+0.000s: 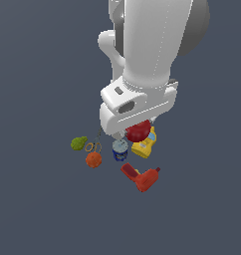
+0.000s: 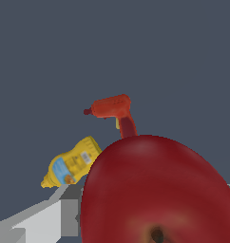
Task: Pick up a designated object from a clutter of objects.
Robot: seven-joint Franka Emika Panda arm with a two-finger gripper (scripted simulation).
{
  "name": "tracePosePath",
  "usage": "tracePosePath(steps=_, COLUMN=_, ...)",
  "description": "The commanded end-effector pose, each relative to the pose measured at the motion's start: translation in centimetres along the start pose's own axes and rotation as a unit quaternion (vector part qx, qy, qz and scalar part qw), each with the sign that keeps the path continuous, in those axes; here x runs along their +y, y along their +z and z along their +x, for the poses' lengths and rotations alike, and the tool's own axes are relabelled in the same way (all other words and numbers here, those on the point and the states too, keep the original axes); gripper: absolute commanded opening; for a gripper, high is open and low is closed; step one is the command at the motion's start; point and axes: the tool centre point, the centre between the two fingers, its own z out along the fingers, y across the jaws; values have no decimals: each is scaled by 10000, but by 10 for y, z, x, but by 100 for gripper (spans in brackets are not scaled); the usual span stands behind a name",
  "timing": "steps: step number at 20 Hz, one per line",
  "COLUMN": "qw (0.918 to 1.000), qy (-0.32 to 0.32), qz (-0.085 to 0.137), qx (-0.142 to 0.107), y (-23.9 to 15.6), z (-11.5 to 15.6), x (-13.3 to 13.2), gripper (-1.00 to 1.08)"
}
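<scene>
The dark-red apple (image 1: 138,131) sits right under my white hand, between the fingers, which the hand hides in the exterior view. In the wrist view the apple (image 2: 155,190) fills the near field, glossy, with its stem pit showing. A grey finger (image 2: 57,218) presses at one side and a sliver of the other finger shows at the opposite edge. My gripper (image 1: 136,132) is shut on the apple. The rest of the clutter lies below and around it.
Green pear (image 1: 78,143), scissors (image 1: 94,146), orange (image 1: 93,160) and blue can (image 1: 119,151) lie toward the exterior view's left. The yellow mustard bottle (image 1: 145,145) (image 2: 71,166) lies beside the apple. The red drill (image 1: 142,178) (image 2: 114,110) is nearer the front.
</scene>
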Motion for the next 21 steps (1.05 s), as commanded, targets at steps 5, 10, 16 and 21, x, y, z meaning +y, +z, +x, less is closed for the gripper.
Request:
tracePosePath(steps=5, qw=10000, qy=4, qz=1, qx=13, y=-50, z=27, x=-45, gripper=-100)
tracePosePath(steps=10, qw=10000, qy=5, qz=4, qx=15, y=-72, z=41, x=-66, gripper=-100)
tracePosePath(steps=16, qw=10000, qy=5, qz=7, qx=16, y=-85, z=49, x=-77, gripper=-100)
tracePosePath(steps=21, qw=10000, qy=5, qz=7, qx=16, y=-86, z=51, x=-78, gripper=-100)
